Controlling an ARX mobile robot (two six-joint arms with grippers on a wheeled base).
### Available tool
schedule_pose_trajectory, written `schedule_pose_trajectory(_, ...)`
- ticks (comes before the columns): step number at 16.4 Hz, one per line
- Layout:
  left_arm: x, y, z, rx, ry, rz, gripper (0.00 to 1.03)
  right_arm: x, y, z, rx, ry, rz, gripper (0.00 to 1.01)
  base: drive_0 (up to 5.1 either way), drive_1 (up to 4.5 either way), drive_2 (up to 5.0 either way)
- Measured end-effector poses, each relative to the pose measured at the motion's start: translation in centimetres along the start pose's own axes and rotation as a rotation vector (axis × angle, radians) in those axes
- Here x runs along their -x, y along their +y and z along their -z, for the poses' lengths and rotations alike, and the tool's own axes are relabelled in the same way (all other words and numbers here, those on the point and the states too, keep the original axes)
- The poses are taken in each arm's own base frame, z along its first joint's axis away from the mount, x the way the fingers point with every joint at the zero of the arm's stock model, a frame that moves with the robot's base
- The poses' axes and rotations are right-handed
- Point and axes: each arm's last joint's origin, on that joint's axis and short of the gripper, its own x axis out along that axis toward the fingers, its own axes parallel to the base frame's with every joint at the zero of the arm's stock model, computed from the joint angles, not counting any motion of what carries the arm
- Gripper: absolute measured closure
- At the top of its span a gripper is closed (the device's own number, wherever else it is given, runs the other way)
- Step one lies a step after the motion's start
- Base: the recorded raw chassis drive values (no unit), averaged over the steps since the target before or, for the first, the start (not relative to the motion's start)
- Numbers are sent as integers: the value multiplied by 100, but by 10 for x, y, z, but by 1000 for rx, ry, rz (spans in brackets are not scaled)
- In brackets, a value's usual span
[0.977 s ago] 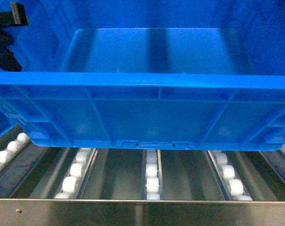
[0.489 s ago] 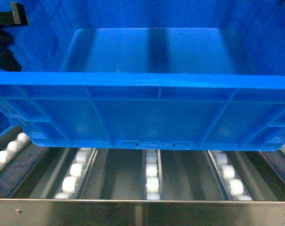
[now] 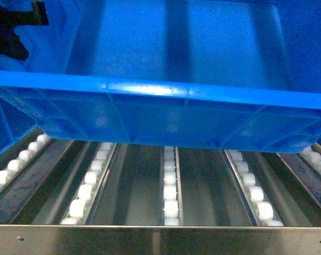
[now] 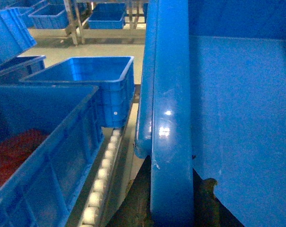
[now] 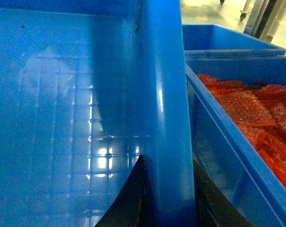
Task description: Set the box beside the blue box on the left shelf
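The box (image 3: 171, 117), a big bright-blue open crate, fills the upper head view and hangs tilted over the left shelf's roller tracks (image 3: 171, 186). The dark left gripper (image 3: 11, 37) shows at its left wall. In the left wrist view the left gripper (image 4: 170, 208) is shut on the box's thick rim (image 4: 169, 118), one dark finger (image 4: 138, 198) on each side. The right gripper (image 5: 169, 208) is shut on the opposite rim (image 5: 164, 109). A neighbouring blue box (image 4: 48, 142) sits just to the left on the rollers. Whether the box's far end touches the rollers is hidden.
The steel front lip (image 3: 160, 239) runs across the bottom of the head view. Another blue box (image 5: 237, 142) filled with red material (image 5: 261, 113) stands tight against the right side. A further empty blue box (image 4: 95, 80) sits behind the left neighbour.
The box's near underside has moved up and away in the head view, uncovering more rollers. Its near rim now slants down to the right, and the left gripper has shifted upward.
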Motion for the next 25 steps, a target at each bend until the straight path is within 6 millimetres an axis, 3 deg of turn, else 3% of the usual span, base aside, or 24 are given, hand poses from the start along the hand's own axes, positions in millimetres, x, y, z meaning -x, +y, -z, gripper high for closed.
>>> schedule_pose_trajectory(2,-7,1,1,-26,31,-19,95,-13,4,1,-4,66,-47,86,0,0,0)
schedule_pose_trajectory(4,-15,0,15,-68,161,-35,95,-35,6,19,4,232,-81,86,0,0,0)
schedule_pose_trajectory(6,-19,1,19,-61,232,-34,95,-42,6,17,7,271,-91,86,0,0,0)
schedule_pose_trajectory(11,-33,0,7,-4,309,-30,95,-53,8,-9,13,237,-107,86,0,0,0)
schedule_pose_trajectory(15,-44,0,31,-14,467,-5,95,-56,11,10,21,387,-104,86,0,0,0)
schedule_pose_trajectory(17,-48,-2,31,-88,446,-56,78,-56,12,9,28,380,-123,72,0,0,0)
schedule_pose_trajectory(20,-52,0,24,-119,417,-57,46,-49,25,0,35,353,-227,40,0,0,0)
schedule_pose_trajectory(22,-51,0,22,-126,406,-69,32,-46,28,-3,41,342,-249,24,0,0,0)
schedule_pose_trajectory(24,-51,1,13,-87,299,-57,6,-45,25,-13,45,263,-220,1,0,0,0)
schedule_pose_trajectory(25,-49,2,6,-64,233,-60,3,-43,22,-18,46,241,-207,3,0,0,0)
